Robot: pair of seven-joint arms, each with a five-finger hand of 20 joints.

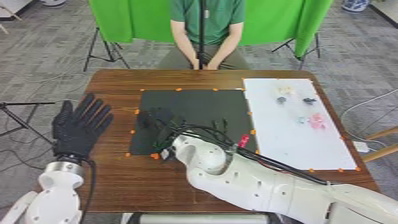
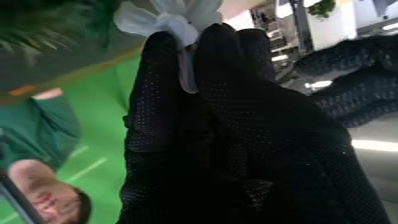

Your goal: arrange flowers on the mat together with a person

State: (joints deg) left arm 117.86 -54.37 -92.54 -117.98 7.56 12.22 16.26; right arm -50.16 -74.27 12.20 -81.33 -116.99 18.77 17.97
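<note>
Right hand (image 1: 158,124): over the black mat (image 1: 188,102), toward 9 o'clock of its centre. Wrist view: straight fingers pressed together, pinching a white artificial flower (image 2: 175,24) high on its pale stem (image 2: 187,72). Bloom right at the fingertips.

Left hand (image 1: 82,125): off the mat at 9 o'clock, spread, nothing in it.

White sheet (image 1: 275,145) joins the mat at 3 o'clock. On it: pale cream bloom (image 1: 286,90) toward 12; two dark grey-blue ones, at 11 (image 1: 282,100) and 12 (image 1: 309,101); pink bloom (image 1: 317,120) toward 2, light-blue one (image 1: 302,120) near centre. Dark green sprigs (image 1: 218,126) on the mat, toward 3.

Judgement: placing step, arrangement unfinished. Flower probably near weightless; petals thin, soft, easily creased. Stem stiffer, likely smooth, so it could roll or slip between gloved fingers. Best hold is on the stem, just under the bloom; leave petals alone. Next: lower flat, part the fingers slowly. Risk: stem snagging on mesh, or knuckles brushing the greenery aside.
</note>
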